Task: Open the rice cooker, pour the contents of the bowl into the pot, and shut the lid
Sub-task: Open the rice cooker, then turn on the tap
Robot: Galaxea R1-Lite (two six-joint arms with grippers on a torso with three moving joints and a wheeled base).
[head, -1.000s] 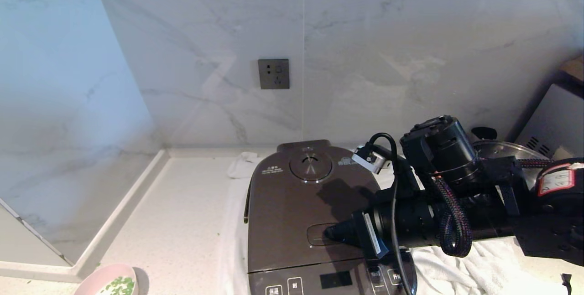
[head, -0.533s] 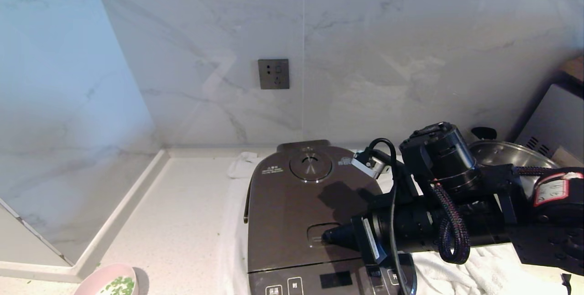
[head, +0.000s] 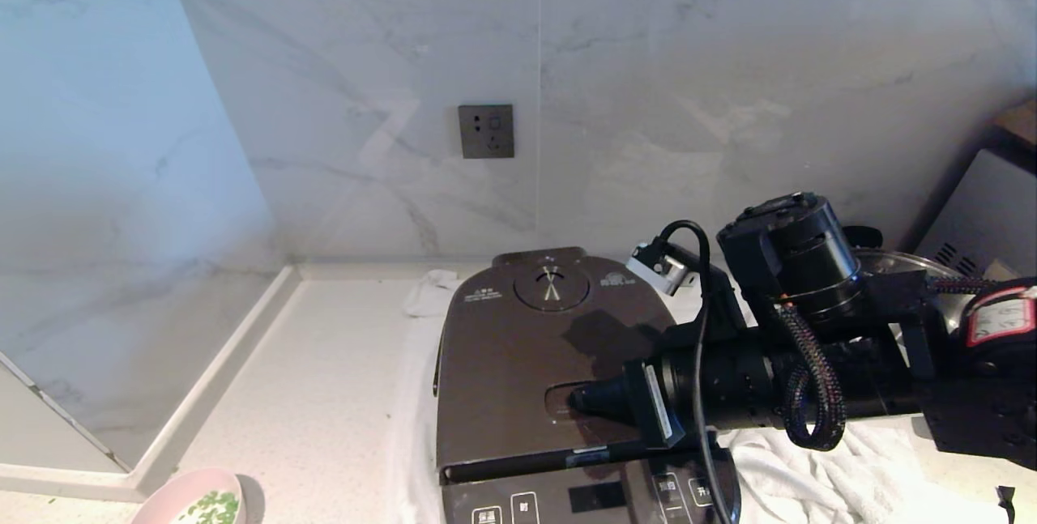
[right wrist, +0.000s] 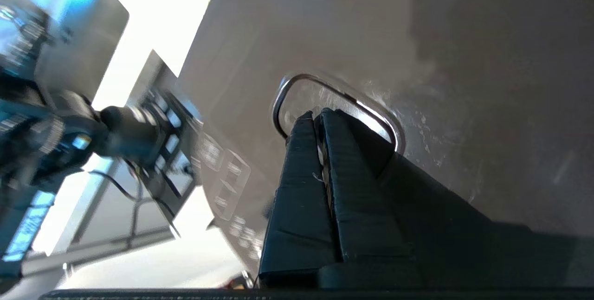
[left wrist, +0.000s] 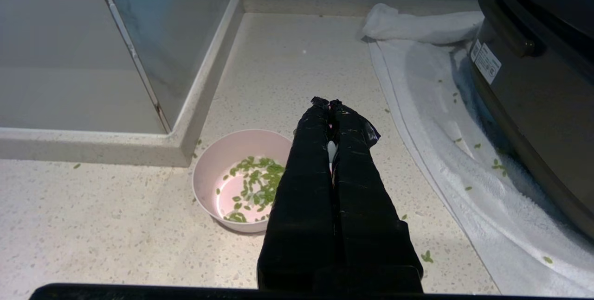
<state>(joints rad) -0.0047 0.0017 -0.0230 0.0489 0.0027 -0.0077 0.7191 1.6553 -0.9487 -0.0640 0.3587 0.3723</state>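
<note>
The dark brown-grey rice cooker [head: 518, 500] stands on a white towel, front panel toward me. Its lid [head: 518, 346] is lifted a crack at the front edge, with a thin gap above the panel. My right gripper [head: 577, 404] is shut, its tip pressed on the oval latch button [right wrist: 301, 96]; the right wrist view shows that gripper [right wrist: 315, 115] inside the button's chrome ring. The pot is hidden under the lid. The pink bowl [left wrist: 222, 161] with green contents [left wrist: 253, 184] sits on the counter left of the cooker. My left gripper [left wrist: 328, 103] hangs shut and empty just beside the bowl.
A white towel [head: 810, 467] spreads under and right of the cooker. Behind my right arm stands a steel pot [head: 907, 265]. A raised ledge [head: 202, 394] and marble walls close off the left and back. Loose green bits [left wrist: 426, 257] lie on the counter.
The lid's front edge has popped up slightly, opening a gap above the button panel. My right gripper stays on the latch button. The left arm is still.
</note>
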